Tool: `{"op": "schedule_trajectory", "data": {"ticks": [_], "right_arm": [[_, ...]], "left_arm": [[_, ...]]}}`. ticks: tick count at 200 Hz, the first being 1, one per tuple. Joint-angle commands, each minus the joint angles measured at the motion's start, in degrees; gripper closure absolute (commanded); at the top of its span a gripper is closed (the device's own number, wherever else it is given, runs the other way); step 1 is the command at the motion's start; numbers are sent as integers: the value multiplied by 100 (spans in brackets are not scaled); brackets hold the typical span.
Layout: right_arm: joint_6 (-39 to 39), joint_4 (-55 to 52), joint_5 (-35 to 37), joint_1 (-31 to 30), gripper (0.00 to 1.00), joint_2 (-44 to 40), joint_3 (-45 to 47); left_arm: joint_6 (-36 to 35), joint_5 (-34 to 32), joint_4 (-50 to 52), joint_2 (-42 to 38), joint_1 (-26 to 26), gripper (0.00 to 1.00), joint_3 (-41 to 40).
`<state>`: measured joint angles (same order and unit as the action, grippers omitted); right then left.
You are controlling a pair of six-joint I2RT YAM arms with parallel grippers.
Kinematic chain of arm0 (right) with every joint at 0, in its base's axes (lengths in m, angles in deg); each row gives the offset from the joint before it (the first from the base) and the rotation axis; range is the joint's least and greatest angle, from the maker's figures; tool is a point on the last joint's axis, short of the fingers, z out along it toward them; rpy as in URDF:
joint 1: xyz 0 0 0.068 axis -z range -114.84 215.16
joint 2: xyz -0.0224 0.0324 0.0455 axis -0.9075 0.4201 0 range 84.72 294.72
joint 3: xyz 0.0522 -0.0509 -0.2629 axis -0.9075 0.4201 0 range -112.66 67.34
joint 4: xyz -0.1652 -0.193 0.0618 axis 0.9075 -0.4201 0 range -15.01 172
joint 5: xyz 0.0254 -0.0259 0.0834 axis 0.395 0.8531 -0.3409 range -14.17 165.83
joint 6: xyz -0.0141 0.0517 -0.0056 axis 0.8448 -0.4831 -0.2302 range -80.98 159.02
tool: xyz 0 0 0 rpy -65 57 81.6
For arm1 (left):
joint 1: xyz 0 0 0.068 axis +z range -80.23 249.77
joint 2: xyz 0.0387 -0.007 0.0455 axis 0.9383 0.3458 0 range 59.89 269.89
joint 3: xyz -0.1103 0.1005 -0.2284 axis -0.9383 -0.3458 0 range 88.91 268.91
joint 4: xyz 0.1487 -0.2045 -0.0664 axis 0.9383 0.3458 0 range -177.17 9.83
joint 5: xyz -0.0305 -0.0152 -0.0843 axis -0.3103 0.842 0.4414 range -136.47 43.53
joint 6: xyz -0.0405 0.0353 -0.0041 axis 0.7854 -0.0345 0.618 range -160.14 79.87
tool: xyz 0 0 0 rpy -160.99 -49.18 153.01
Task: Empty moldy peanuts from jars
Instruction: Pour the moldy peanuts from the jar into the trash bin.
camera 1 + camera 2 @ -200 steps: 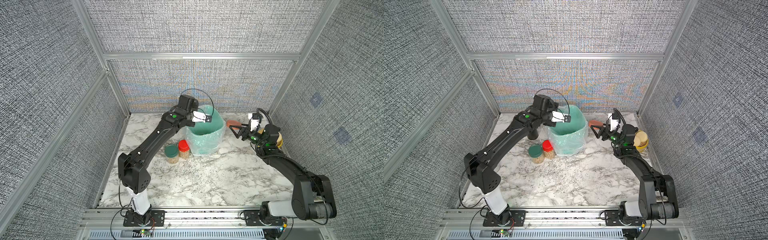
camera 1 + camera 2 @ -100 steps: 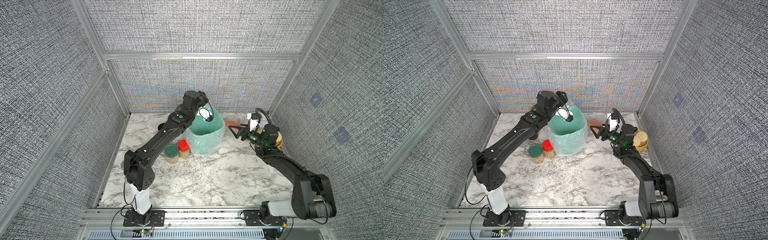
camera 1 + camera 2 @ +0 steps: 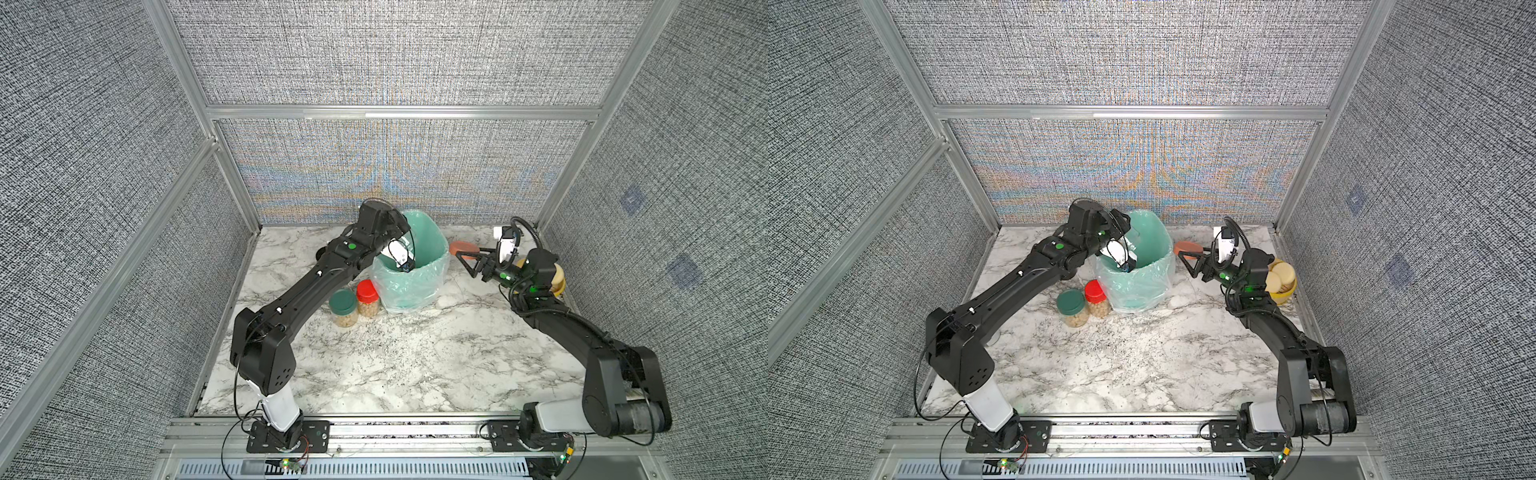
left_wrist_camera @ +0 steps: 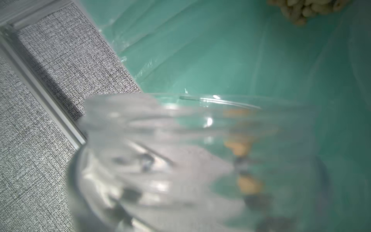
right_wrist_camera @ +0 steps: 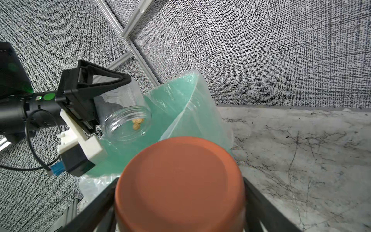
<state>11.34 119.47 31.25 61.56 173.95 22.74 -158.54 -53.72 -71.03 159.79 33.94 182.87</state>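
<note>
The left gripper [image 5: 120, 100] is clamped on a lidless clear plastic jar [image 5: 124, 120], tipped over the green-bagged bin [image 3: 419, 282] near the marble table's [image 3: 395, 357] back edge. Two tan peanuts [image 5: 137, 123] sit near the jar's mouth, and a peanut pile [image 4: 305, 10] lies inside the bin. The right gripper [image 3: 465, 264] is closed on a round terracotta-orange lid [image 3: 461, 248]. A green-lidded jar [image 3: 343, 303] and a red-lidded jar [image 3: 368, 295] stand side by side, just beside the bin.

Teal bin [image 3: 422, 243], clear liner [image 3: 399, 291] draped over rim; upright, back centre of table. Marble table [image 3: 395, 353], white, grey veins. Yellow bowl [image 3: 1285, 294] near back right corner, pale round discs [image 3: 1283, 270] piled inside. Grey woven wall panels [image 3: 374, 54] on aluminium frame [image 3: 399, 112]. Slotted rail [image 3: 395, 430] along front edge.
</note>
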Motion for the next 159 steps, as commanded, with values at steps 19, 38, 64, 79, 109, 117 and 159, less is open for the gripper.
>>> {"op": "schedule_trajectory", "data": {"ticks": [19,38,64,79,109,117,159], "right_arm": [[-53,201,-25,-2,37,-4,21],[-56,199,-29,-7,37,-19,24],[16,97,-25,6,37,-57,-24],[17,117,-23,7,37,-57,10],[-124,310,-24,7,37,48,69],[-155,348,-27,-5,37,63,80],[-172,375,-24,-13,37,7,151]], "left_arm": [[-2551,243,-792,304,55,100,499],[-2441,215,-789,450,89,100,374],[-1576,75,-1054,710,182,100,553],[-1163,-153,-1071,808,199,100,975],[-941,-482,-915,739,200,100,1405],[-1003,-585,-862,680,200,100,1379],[-1415,-1051,-224,341,167,100,518]]}}
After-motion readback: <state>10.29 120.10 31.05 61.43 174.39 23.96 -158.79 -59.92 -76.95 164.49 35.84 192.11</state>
